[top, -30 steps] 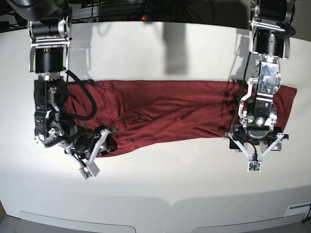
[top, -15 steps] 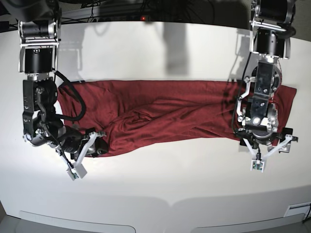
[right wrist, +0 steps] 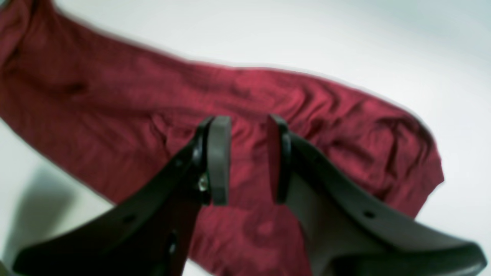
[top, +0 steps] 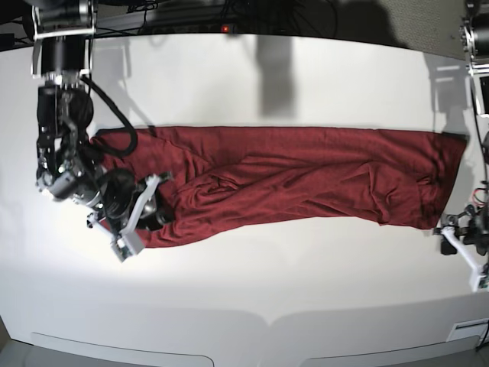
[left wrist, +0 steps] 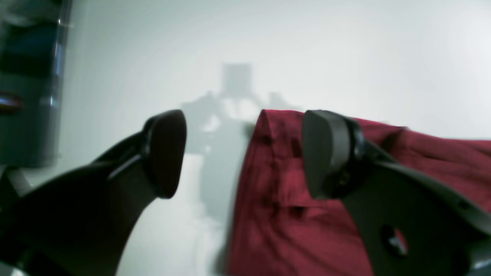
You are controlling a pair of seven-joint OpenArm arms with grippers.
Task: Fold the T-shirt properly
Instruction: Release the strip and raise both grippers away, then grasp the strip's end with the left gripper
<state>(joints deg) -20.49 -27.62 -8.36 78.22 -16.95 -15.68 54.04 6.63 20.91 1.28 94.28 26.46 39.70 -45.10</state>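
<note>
White tabletop [top: 252, 76] – T-shirt [top: 290, 180] lies flat; left gripper [left wrist: 241, 153] fingers spread at its edge, right gripper [right wrist: 248, 159] slightly parted above it.

Count: 1 maroon T-shirt [top: 306, 180] laid out long across 1 white table [top: 252, 84]. 2 robot arms in base view, each with 1 gripper: left gripper [left wrist: 241, 153], right gripper [right wrist: 248, 159]. 2 black fingers per gripper. 1 black cable [top: 114, 115] looping off the right arm.

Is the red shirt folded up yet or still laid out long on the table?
Partly folded: the shirt lies as one long narrow wrinkled band across the table, with layers overlapping along its length, not a compact stack.
</note>
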